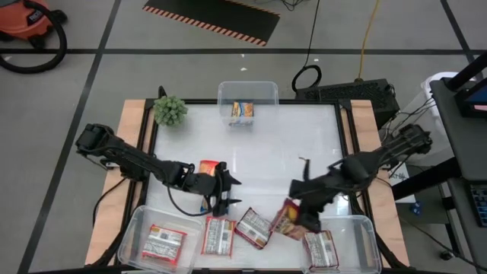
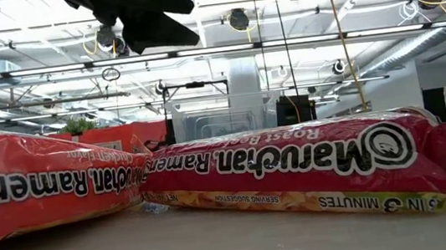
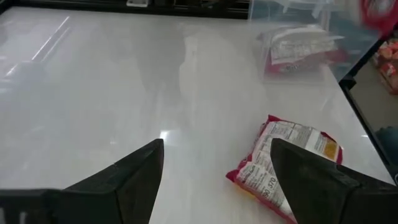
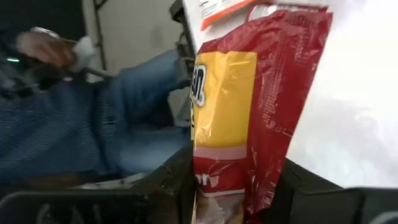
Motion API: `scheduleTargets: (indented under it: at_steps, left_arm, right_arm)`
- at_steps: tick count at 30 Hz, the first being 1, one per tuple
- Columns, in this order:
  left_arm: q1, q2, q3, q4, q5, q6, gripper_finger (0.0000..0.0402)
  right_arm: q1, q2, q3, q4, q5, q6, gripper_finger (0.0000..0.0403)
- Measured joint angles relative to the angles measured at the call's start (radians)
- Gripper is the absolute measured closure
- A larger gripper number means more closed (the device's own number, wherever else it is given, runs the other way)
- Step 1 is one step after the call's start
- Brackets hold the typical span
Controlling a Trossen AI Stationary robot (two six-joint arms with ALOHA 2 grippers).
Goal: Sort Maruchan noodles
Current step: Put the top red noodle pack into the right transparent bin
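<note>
- My right claw (image 1: 298, 219) grips a red-and-yellow crinkly plastic noodle packet (image 4: 249, 106), hanging it over the near edge beside the clear plastic tub on the right (image 1: 364, 228); I judge this a carry into that tub, so next I need to lower and let go.
- My left claw (image 3: 214, 180) hangs over the white surface (image 1: 281, 144) with fingers spread wide and empty, just beside a red packet lying label-side up (image 3: 289, 165).
- Left arm stretches low across; right arm bends inward.
- Far tub (image 1: 248, 93) holds one packet.
</note>
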Motion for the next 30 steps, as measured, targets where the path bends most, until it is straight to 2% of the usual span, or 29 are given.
scheduleTargets:
  at_steps: [9,16,20,26,30]
  left_arm:
    - [-0.016,0.000,0.000,-0.017,-0.001,-0.023,0.0103]
    - [-0.026,0.000,0.000,-0.038,-0.001,-0.029,0.0103]
    - [-0.026,0.000,0.000,-0.038,0.000,-0.048,0.0103]
    - [-0.033,0.000,0.000,-0.039,-0.001,-0.062,0.0103]
    - [-0.047,0.000,0.000,-0.039,-0.001,-0.082,0.0103]
  right_arm:
    - [0.159,-0.179,0.000,-0.210,0.021,0.321,0.0289]
    - [0.331,-0.258,0.000,-0.308,0.225,0.587,0.0289]
    - [0.390,-0.237,0.000,-0.305,0.259,0.612,0.0289]
    - [0.425,-0.176,-0.002,-0.305,0.264,0.551,0.0289]
    - [0.435,-0.150,-0.060,-0.252,0.252,0.543,0.0289]
